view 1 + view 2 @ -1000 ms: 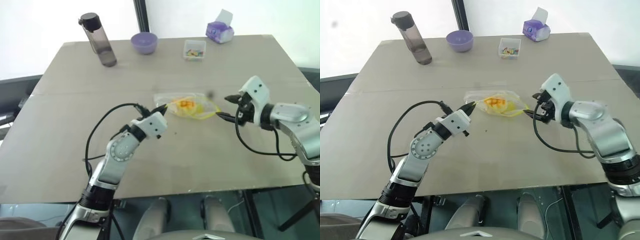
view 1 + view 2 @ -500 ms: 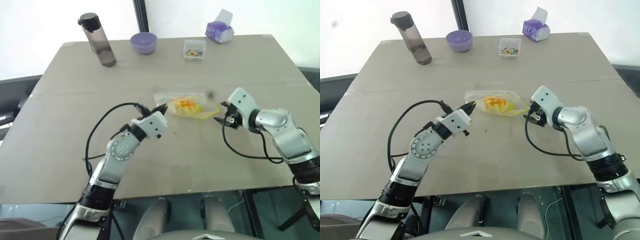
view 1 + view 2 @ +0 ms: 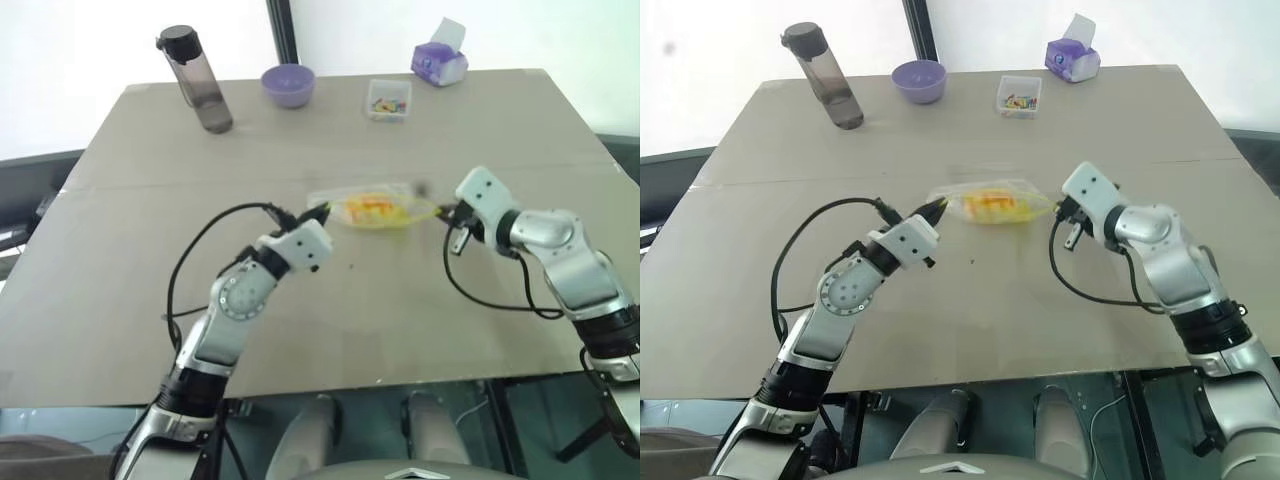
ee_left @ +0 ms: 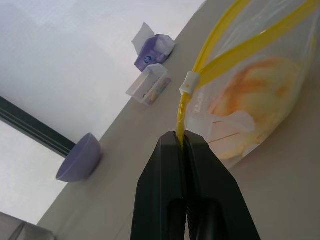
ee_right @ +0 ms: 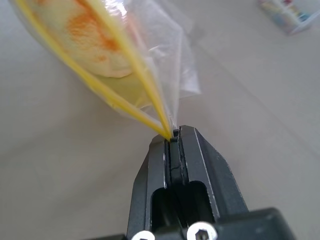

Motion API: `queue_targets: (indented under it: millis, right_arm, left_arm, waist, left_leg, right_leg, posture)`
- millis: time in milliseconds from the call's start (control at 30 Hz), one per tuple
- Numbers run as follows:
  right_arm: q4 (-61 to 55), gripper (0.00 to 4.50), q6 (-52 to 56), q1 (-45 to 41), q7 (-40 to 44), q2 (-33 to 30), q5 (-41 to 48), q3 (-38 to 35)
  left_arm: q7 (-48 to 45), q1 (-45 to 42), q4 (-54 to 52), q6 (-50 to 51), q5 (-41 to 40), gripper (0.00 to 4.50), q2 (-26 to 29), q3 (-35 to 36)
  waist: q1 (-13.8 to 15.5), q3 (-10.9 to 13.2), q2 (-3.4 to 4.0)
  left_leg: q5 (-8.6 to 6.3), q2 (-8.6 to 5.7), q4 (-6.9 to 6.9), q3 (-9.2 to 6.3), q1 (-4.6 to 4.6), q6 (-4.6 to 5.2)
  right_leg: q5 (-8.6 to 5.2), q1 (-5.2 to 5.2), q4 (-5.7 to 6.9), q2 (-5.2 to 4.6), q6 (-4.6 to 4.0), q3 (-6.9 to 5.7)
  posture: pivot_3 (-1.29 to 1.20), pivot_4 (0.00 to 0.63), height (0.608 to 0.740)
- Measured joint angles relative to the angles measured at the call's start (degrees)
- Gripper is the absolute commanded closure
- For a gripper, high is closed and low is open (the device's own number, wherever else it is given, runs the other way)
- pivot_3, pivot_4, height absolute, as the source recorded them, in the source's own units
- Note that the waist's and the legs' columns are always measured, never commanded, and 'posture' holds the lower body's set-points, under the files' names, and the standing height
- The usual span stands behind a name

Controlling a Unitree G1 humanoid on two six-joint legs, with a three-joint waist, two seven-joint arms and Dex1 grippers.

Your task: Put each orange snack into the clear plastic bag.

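The clear plastic bag (image 3: 392, 212) hangs stretched between my two grippers, just above the middle of the table. Through its plastic the orange snack (image 3: 370, 209) shows inside, a domed orange-yellow bun. My left gripper (image 3: 322, 212) is shut on the bag's left end; in the left wrist view its tips (image 4: 180, 140) pinch the yellow zip strip (image 4: 210, 47). My right gripper (image 3: 447, 212) is shut on the bag's right end, and the right wrist view has its tips (image 5: 172, 136) clamped on the corner where the yellow strips meet, with the snack (image 5: 95, 35) beyond.
Along the table's far edge stand a dark water bottle (image 3: 197, 78), a purple bowl (image 3: 288, 84), a small clear box of colourful bits (image 3: 389, 98) and a purple tissue box (image 3: 440, 58). The grey table (image 3: 150, 250) is bare around the bag.
My right gripper has moved in to the bag's right end and shut on it. The bag, slack on the table before, is now pulled taut and raised slightly between both grippers.
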Motion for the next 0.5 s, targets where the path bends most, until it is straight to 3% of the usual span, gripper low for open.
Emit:
queue_targets:
  millis: [167, 300, 333, 400, 467, 500]
  right_arm:
    - [1.9, 4.44, -1.8, -6.7, -3.4, 0.0, -0.7, -3.0]
    - [2.0, 4.44, -2.0, -6.8, -3.5, 0.0, -0.9, -3.3]
    - [2.0, 3.92, -2.4, -6.8, -3.3, -0.2, -1.0, -3.3]
    - [2.0, 3.4, -2.8, -6.3, -2.4, -1.4, -1.3, -3.3]
    - [1.7, 2.53, -2.7, -5.2, -0.8, -2.5, -1.3, -3.4]
    - [1.6, 2.53, -2.6, -4.7, -0.2, -2.6, -1.2, -3.4]
  left_arm:
    - [1.2, -7.1, -0.1, 0.1, 1.1, 4.5, 0.8, 0.5]
    - [1.2, -8.8, 0.3, 0.3, 1.8, 4.5, 1.1, 0.4]
    - [1.2, -9.1, 0.3, 0.4, 2.1, 4.5, 1.1, 0.4]
    - [1.3, -9.0, 0.4, 0.8, 2.3, 4.5, 1.3, 0.4]
    - [1.3, -8.3, 0.4, 0.9, 2.7, 4.5, 1.4, 0.4]
    - [1.3, -8.1, 0.4, 0.9, 2.8, 4.5, 1.4, 0.4]
  waist:
    - [-0.1, 0.0, -0.01]
    - [-0.2, 0.0, 0.0]
    - [-0.2, 0.0, 0.0]
    - [-0.2, 0.0, 0.0]
    - [-0.2, 0.0, 0.0]
    - [-0.3, 0.0, 0.0]
  left_leg:
    - [0.0, 0.0, -0.04, 0.0, -0.06, 0.0]
    - [-0.01, -0.01, -0.09, 0.0, -0.12, 0.01]
    - [-0.01, -0.01, -0.08, 0.01, -0.11, 0.02]
    - [-0.01, -0.01, -0.07, 0.0, -0.11, 0.02]
    - [-0.01, -0.01, -0.07, 0.01, -0.11, 0.02]
    - [-0.01, -0.01, -0.07, 0.01, -0.11, 0.02]
  right_leg:
    - [0.01, 0.01, -0.16, -0.01, 0.02, -0.01]
    - [0.02, -0.04, -0.21, -0.02, 0.03, -0.01]
    - [0.02, -0.03, -0.21, -0.02, 0.03, 0.0]
    - [0.03, -0.03, -0.2, -0.02, 0.04, 0.0]
    - [0.03, -0.02, -0.2, -0.02, 0.04, 0.0]
    - [0.03, -0.02, -0.2, -0.02, 0.04, 0.0]
  posture:
    - [0.0, 0.15, 0.74]
    - [0.0, 0.15, 0.74]
    - [0.0, 0.15, 0.74]
    - [0.0, 0.15, 0.74]
    - [0.0, 0.15, 0.74]
    - [0.0, 0.15, 0.74]
